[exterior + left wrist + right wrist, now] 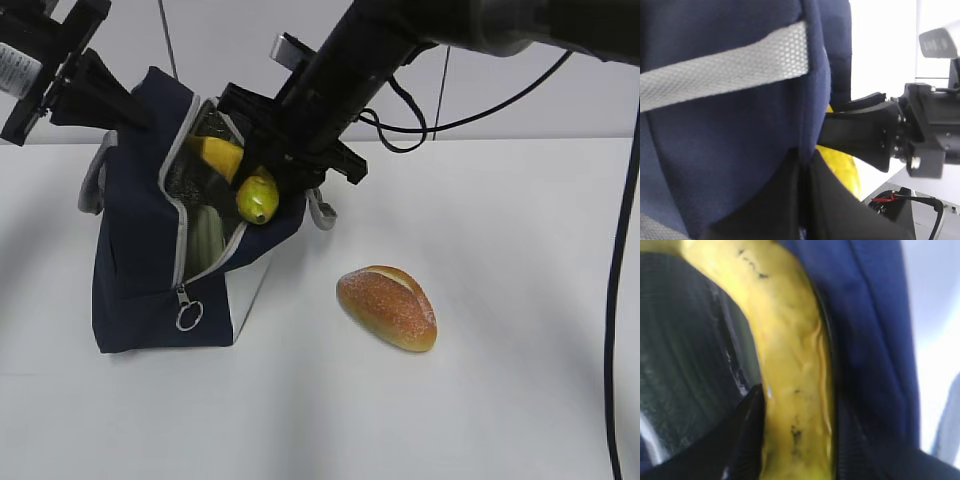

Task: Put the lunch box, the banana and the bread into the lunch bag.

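Right gripper (262, 175): clamped on the banana (245, 178), one dark finger (742, 440) on each side of the fruit in the right wrist view; it reaches in from upper right to the bag's open mouth.
Left gripper (802, 200): jaws closed on the navy fabric of the lunch bag (135, 250), pinching a fold at the bag's upper left edge; in the exterior view the arm sits at top left against the bag.
Banana: lies across the bag's opening, part inside, its greenish-yellow end poking out over the right rim. Small dark speckles on the peel in the right wrist view.
Lunch bag: stands upright on the white table (480, 400), left of centre, zipper undone and mouth gaping toward the camera. Ring pull (189, 315) hangs low on the front. Grey strap (725, 70) runs across the navy side in the left wrist view.
Lunch box (205, 240): a pale green shape shows deep inside the bag, below the banana; likely the lid, details too dim to confirm.
Bread (387, 307): golden-brown roll on the table, right of the bag, apart from it, untouched by either arm.
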